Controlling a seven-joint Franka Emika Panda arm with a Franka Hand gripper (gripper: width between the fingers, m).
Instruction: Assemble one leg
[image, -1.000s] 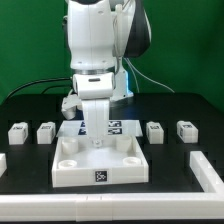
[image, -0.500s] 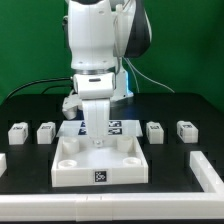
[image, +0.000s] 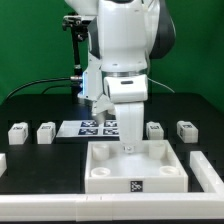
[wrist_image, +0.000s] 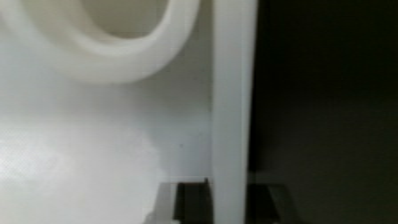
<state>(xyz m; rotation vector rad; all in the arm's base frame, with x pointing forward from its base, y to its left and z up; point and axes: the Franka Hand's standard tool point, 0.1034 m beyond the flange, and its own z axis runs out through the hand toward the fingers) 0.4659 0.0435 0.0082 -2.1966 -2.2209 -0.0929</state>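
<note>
My gripper is shut on the far wall of the large white square tray-like part, which lies flat on the table at the exterior view's centre right. In the wrist view the dark fingertips stand on either side of the tray's thin wall, with one round corner hole beside it. Several legs, small white blocks, lie in a row behind the tray: two at the exterior view's left and two at its right. None is held.
The marker board lies behind the tray, partly hidden by the arm. A white bar lies close to the tray at the exterior view's right. Another white piece sits at its left edge. A long white rail runs along the front.
The arm and the tray in its grip have shifted to the exterior view's right, uncovering most of the marker board. The legs have not moved.
</note>
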